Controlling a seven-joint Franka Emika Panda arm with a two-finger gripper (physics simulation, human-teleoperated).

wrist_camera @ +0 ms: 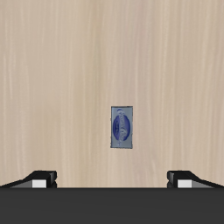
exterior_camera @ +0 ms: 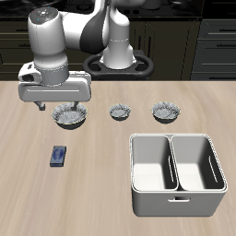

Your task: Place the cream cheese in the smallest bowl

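the robot's gripper (exterior_camera: 57, 103) hangs above the table with its two fingers (wrist_camera: 38, 178) spread wide apart and nothing between them, high over the cream cheese, in front of the largest bowl (exterior_camera: 70, 114) at the back of the wooden table (exterior_camera: 101, 184). the cream cheese (wrist_camera: 122, 127), a small flat blue box, lies flat on the bare table nearer the front edge than that bowl, untouched. the smallest bowl (exterior_camera: 120, 112) sits in the middle of a row of three bowls, between the largest one and a medium bowl (exterior_camera: 166, 112), and a white two-compartment bin (exterior_camera: 177, 173) stands near the front.
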